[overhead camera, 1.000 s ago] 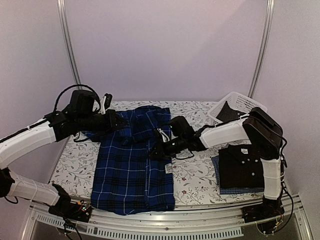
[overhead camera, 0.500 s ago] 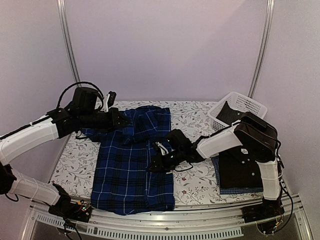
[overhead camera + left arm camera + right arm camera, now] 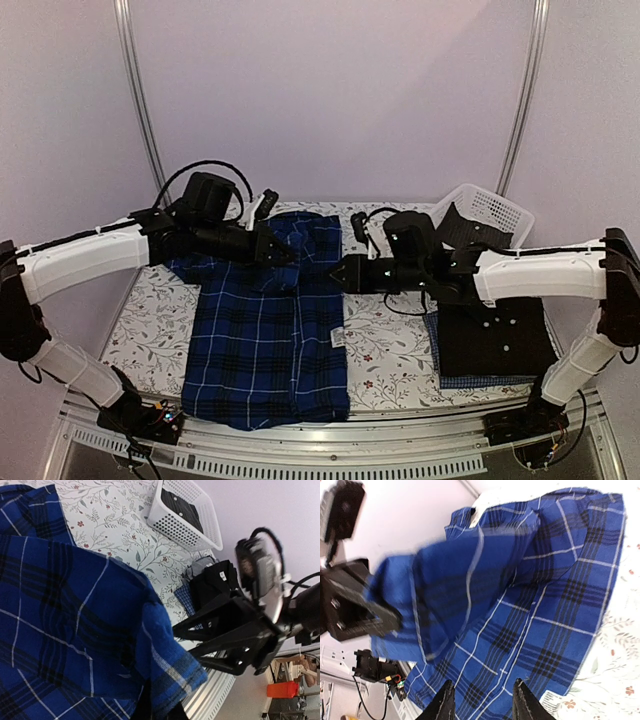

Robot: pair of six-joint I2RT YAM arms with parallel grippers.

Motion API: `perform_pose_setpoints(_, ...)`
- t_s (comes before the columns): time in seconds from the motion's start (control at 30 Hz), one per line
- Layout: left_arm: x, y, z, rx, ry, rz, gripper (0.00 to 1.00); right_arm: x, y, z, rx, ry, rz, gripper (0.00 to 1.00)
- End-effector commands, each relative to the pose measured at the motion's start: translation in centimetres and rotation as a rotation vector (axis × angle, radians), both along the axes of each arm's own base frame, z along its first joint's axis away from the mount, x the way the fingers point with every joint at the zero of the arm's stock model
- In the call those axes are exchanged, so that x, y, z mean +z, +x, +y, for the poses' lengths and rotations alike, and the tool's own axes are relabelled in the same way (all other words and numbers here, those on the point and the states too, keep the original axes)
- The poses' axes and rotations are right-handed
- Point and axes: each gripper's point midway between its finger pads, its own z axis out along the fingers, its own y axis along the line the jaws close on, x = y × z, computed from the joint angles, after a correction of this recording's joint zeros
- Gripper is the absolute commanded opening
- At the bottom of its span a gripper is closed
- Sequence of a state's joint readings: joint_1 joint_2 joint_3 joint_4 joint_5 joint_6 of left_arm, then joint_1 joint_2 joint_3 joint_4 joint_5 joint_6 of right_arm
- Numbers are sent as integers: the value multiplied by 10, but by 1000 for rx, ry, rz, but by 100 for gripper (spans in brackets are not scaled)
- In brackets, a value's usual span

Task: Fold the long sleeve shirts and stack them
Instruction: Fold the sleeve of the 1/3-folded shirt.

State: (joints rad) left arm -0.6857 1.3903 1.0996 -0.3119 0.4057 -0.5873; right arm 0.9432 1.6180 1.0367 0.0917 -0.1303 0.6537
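Grip check: left gripper [image 3: 278, 254] clamped on a raised fold of the dark blue plaid cloth shirt [image 3: 265, 340]; right gripper [image 3: 484, 690] at its 3 o'clock, jaws parted, nothing between them; shirt spread over floral table [image 3: 390, 350]; folded plain black shirt [image 3: 495, 335] at 3 o'clock, atop fine blue check shirt [image 3: 480, 381]; white lattice plastic basket [image 3: 490, 205] at 1 o'clock.

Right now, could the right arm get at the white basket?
Probably yes: the basket stands close by at the back, nothing blocks the way, and the right tool is open and empty.
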Motion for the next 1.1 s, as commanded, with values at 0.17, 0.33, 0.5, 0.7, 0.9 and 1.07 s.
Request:
perform_pose_setpoints(0.17,-41,-42,-62,-252,109,38,0,36,30,-66,-239,-91,-176,39)
perform_pose_setpoints(0.33,-72,-70,-76,-338,189,92,0,39,32,-80,-270,-116,-190,39)
perform_pose_setpoints(0.5,-101,-97,-77,-402,281,156,0,37,33,-85,-279,-126,-188,39)
perform_pose_setpoints(0.7,-123,-120,-67,-440,368,202,0,33,34,-84,-274,-136,-179,40)
perform_pose_setpoints(0.9,-124,-133,-56,-475,415,214,0,30,34,-82,-265,-144,-171,40)
perform_pose_setpoints(1.07,-134,-144,-45,-508,468,243,0,27,34,-82,-261,-153,-167,40)
